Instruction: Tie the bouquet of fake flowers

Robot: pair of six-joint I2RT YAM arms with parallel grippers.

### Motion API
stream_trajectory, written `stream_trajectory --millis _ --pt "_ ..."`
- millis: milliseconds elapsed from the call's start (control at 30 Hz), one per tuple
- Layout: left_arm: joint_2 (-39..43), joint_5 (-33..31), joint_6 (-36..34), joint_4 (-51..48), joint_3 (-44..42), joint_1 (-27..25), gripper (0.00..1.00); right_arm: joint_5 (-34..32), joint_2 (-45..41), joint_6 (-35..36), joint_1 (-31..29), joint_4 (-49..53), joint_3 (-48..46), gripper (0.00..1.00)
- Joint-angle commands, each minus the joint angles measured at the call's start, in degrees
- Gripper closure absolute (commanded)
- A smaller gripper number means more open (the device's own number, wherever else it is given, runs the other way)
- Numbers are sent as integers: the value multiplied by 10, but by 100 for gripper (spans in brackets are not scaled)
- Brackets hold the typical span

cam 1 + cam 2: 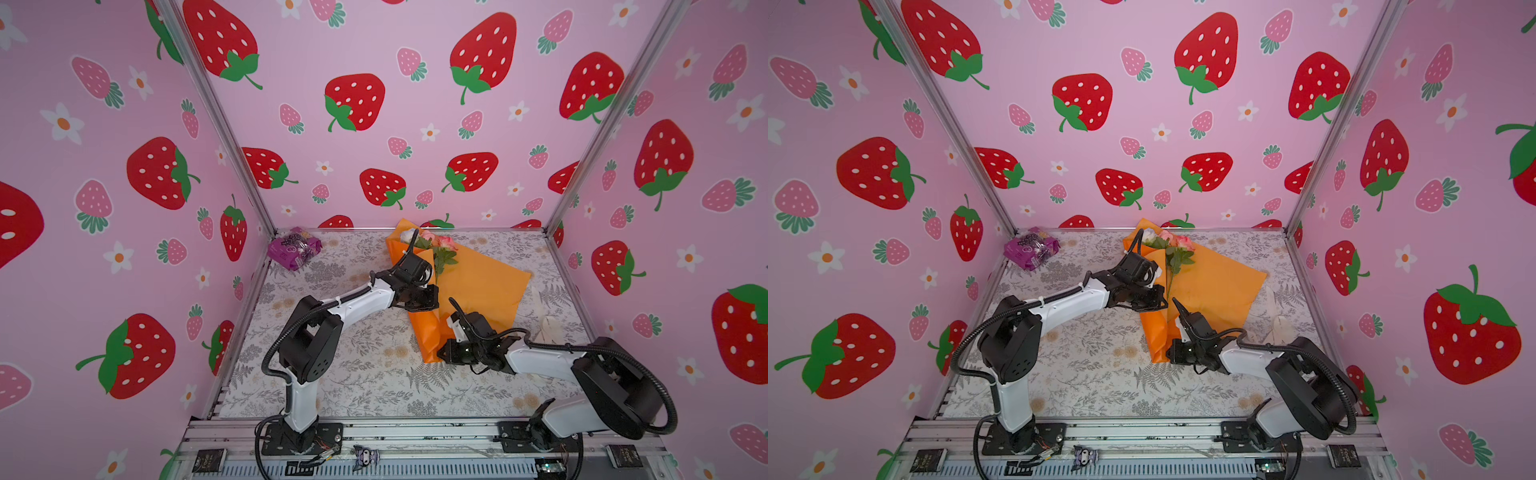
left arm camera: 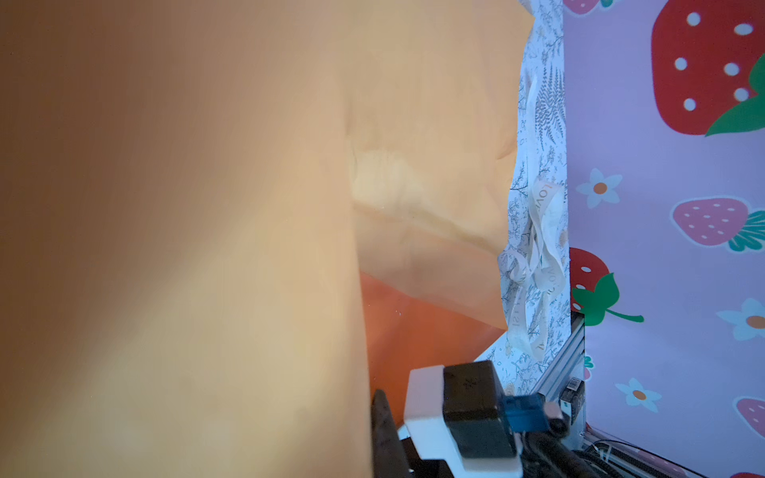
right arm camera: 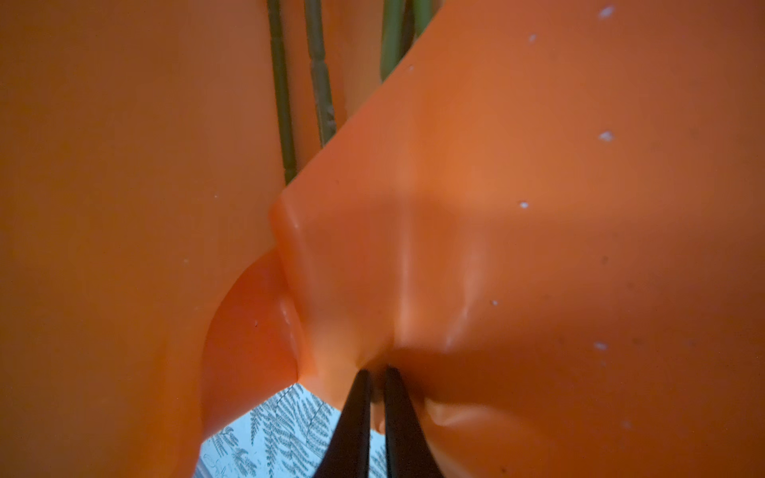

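- Right pincer [image 3: 374,372] is clenched on a small pinch of orange paper [image 3: 538,207] at the narrow lower end of the wrap. Its two black fingers [image 3: 356,414] meet with the sheet puckered between them.
- Left pincer [image 1: 429,300] is clenched too, low over the left fold of the paper. Its wrist view is filled with blurred orange, so you cannot tell whether any paper is caught in it.
- Bouquet [image 1: 432,244] lies on the table [image 1: 374,374] toward the back, with its white and pink blooms pointing at the rear wall. Green stems [image 3: 281,82] run down an open gap between the two flaps.
- Judged step: closing the paper round the stems before tying. Draw the right flap across slowly so the thin sheet does not tear at the pinch. Press the left fold down so the stems do not roll out.
- White ribbon [image 1: 547,325] lies loose near the right wall, well apart from the wrap. You will likely need it next.
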State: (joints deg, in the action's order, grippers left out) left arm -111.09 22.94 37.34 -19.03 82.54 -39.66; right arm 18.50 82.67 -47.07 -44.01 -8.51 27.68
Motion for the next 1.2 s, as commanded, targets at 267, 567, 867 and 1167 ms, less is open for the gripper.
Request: stream_trajectory --millis 267,567,867,1167 --pt "-18 2 24 14 28 -6 100 -16 -135 -27 24 -19 -34 72" --pt "-21 0 28 21 29 -6 100 -18 -198 -57 26 -73 -51 54" --pt "-23 9 29 24 28 -9 100 -33 -94 -45 26 -88 1 49" --pt "-27 27 27 21 38 -11 99 -66 -62 -52 31 -107 -4 89"
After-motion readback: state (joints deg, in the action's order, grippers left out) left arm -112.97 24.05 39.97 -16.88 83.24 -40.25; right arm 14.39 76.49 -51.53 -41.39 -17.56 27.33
